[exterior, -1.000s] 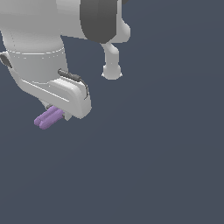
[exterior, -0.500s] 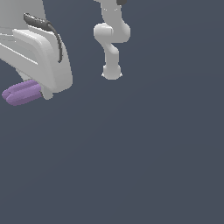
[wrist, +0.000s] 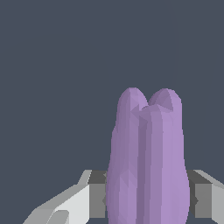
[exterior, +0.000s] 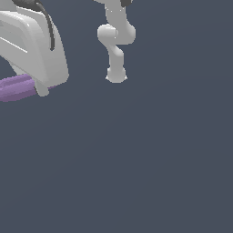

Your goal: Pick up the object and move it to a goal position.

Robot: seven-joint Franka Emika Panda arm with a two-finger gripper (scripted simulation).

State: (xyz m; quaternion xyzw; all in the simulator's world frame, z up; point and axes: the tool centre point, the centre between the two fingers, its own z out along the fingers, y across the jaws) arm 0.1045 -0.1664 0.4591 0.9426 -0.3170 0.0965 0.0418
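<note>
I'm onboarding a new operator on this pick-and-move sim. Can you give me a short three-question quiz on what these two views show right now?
1. True or false: the purple object sits between the two fingers in the wrist view.
2. In the exterior view, the object sticks out of the gripper toward: A) that view's left, B) that view's right, C) straight down.
3. Fill in: the object looks like two rounded ____ joined side by side.

Key: 1 true; 2 A; 3 rods.
</note>
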